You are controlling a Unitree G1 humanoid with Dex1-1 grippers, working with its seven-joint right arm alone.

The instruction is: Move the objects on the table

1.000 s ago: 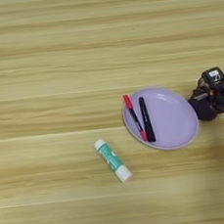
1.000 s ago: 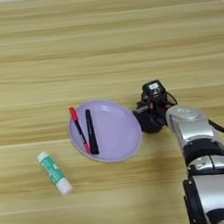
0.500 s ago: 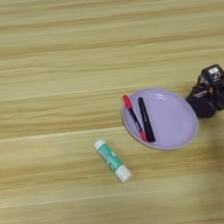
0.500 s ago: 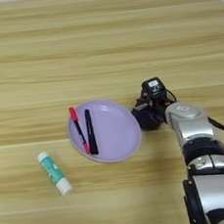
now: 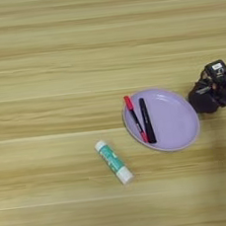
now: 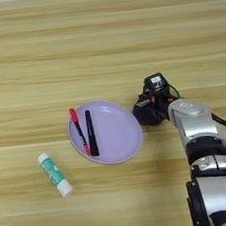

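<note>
Leftmost, we see the short teal-green glue stick with white ends lying flat and slantwise on the wide light-yellow wooden table, well apart from our arm and untouched. To its right sits a shallow lilac round plate, holding a red marker and a black marker side by side near its left rim. Just beside the plate's right edge a small dark rounded thing, likely the black wire-mesh pen cup, sits at our right gripper, perhaps kept close for placing. Whether the gripper is clamped on the cup or merely against it, we cannot tell.
</note>
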